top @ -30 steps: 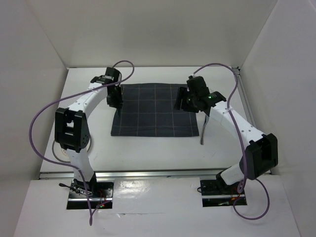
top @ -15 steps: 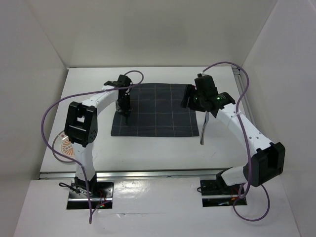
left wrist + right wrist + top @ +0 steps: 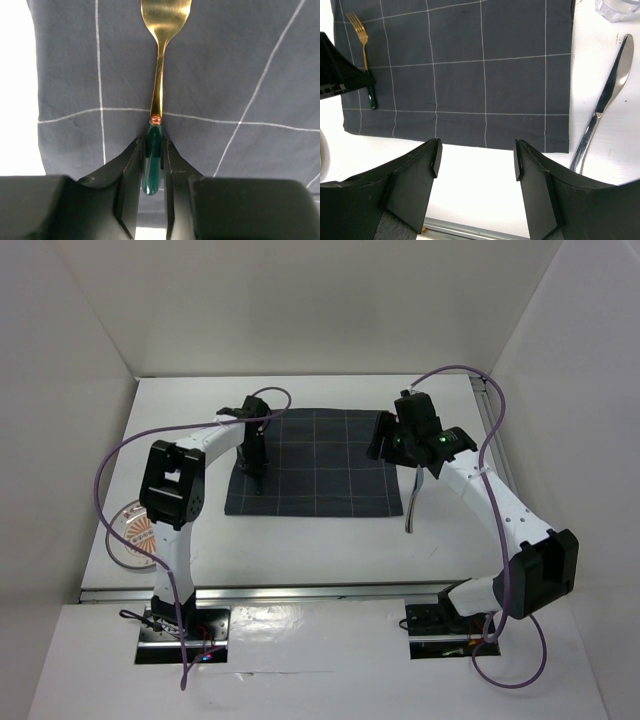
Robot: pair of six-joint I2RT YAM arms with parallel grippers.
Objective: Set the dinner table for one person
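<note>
A gold fork (image 3: pixel 160 60) with a green handle lies over the left part of the dark grid-lined mat (image 3: pixel 320 465) on the white dinner table (image 3: pixel 300 540). My left gripper (image 3: pixel 153 150) is shut on the fork's green handle, low over the mat; it also shows in the top view (image 3: pixel 255 458). My right gripper (image 3: pixel 477 155) is open and empty, above the table at the mat's right edge, and shows in the top view (image 3: pixel 385 440). A silver knife (image 3: pixel 605 105) lies on the table right of the mat, also seen from above (image 3: pixel 411 505).
A plate (image 3: pixel 128 528) with an orange pattern sits at the table's left, partly hidden by the left arm. A clear glass (image 3: pixel 620 7) stands beyond the knife's tip. Metal rails (image 3: pixel 300 592) edge the table's near side, and white walls close in both sides.
My left gripper has moved right and nearer over the mat's left part with the fork. The left arm's elbow swung up, uncovering the plate. The right gripper shifted slightly right, then stayed.
</note>
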